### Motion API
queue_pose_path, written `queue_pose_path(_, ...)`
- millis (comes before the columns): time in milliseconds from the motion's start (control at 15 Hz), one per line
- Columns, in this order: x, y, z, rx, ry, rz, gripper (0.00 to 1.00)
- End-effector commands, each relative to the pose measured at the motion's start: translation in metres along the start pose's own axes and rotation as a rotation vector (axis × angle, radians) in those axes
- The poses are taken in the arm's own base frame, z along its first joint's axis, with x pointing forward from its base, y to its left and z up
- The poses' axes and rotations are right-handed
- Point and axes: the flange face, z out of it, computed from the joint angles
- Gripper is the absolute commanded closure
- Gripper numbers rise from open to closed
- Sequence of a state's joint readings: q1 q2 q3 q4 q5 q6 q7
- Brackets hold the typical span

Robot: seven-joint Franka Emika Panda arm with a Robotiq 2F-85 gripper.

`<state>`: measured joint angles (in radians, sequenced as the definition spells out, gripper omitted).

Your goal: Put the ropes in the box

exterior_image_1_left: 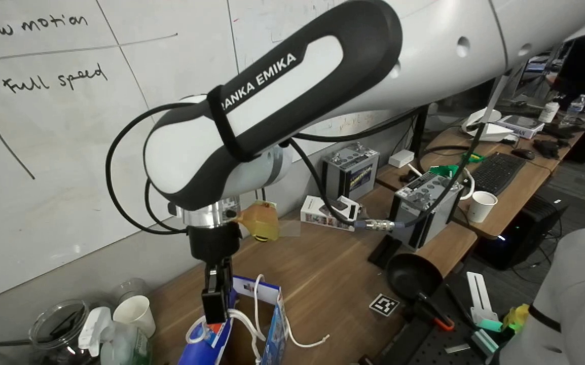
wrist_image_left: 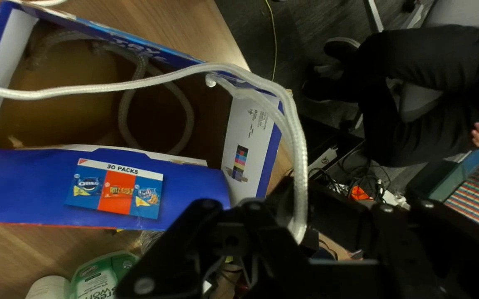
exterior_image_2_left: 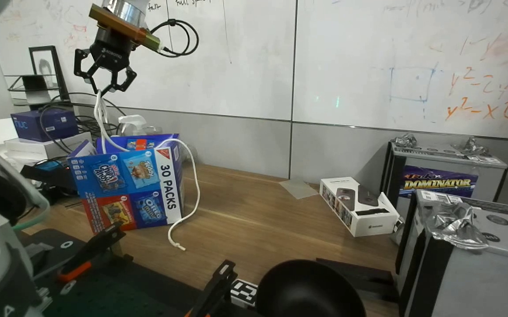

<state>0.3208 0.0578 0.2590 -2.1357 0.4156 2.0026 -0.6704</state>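
The claw [exterior_image_2_left: 100, 92] is pinched closed on a white rope [wrist_image_left: 300, 166], higher than the blue box [exterior_image_2_left: 124, 189].

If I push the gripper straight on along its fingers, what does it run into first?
Apart from the rope it holds, the gripper would probably meet the box, around the end flap on the right in the wrist view; depth leaves the exact spot uncertain.

Open-topped box [exterior_image_2_left: 124, 191], white rope [wrist_image_left: 119, 86] crossing its mouth, open tabletop [exterior_image_2_left: 254, 220] between rope end [exterior_image_2_left: 178, 245] and white carton [exterior_image_2_left: 375, 225]
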Motion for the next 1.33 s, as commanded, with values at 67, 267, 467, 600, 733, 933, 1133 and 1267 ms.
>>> queue_pose_path(67, 0.013, 0.01, -0.007, 0.027, 0.01, -0.024, 0.95)
queue_pose_path(267, 0.017, 0.016, -0.005, 0.034, 0.01, -0.024, 0.95)
queue_pose_path(467, 0.018, 0.022, -0.002, 0.043, 0.008, -0.024, 0.95)
queue_pose_path(600, 0.018, 0.024, 0.0, 0.048, 0.0, -0.023, 0.95)
queue_pose_path(733, 0.016, 0.025, -0.001, 0.054, -0.008, -0.018, 0.63)
queue_pose_path(933, 0.012, 0.025, -0.003, 0.06, -0.015, -0.017, 0.42)
queue_pose_path(1133, 0.004, 0.028, -0.008, 0.053, -0.01, 0.0, 0.19)
queue_pose_path(1267, -0.005, 0.036, -0.016, 0.031, 0.005, 0.033, 0.05)
